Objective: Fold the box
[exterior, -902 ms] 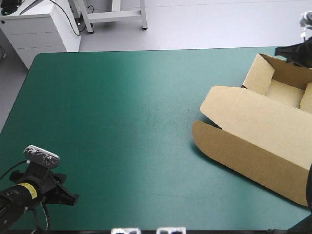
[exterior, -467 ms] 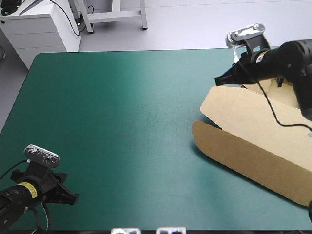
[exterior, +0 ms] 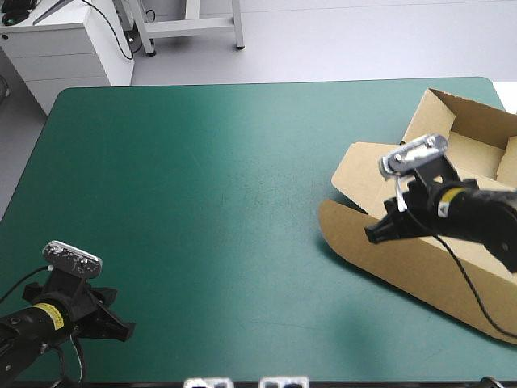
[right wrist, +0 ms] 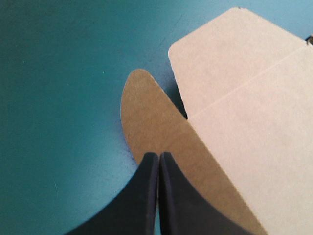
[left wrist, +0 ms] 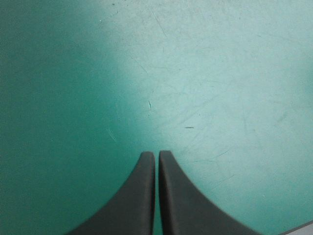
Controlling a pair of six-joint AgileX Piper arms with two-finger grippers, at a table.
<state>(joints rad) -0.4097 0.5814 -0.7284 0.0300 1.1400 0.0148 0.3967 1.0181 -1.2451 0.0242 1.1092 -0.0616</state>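
The brown box point(exterior: 404, 190) lies at the table's right side, a tray with raised walls at the far right and its lid spread toward the middle. A rounded flap point(right wrist: 146, 127) hangs at the lid's front edge. My right gripper point(exterior: 373, 236) hovers over that flap, fingers shut in one arch with nothing between them; the right wrist view shows the gripper point(right wrist: 159, 155) well above the flap's brown face. My left gripper point(exterior: 121, 330) hovers near the table's front left corner, away from the box. It is also shut point(left wrist: 157, 154), over bare teal-green cover.
The teal-green table point(exterior: 210, 202) stretches wide between the two arms. The box reaches the table's right edge. A white cabinet point(exterior: 65, 44) stands beyond the far left corner.
My right arm swung in from the far right corner, passed over the box's far side, then came toward the front, high over the lid's rounded flap. The left arm barely shifted.
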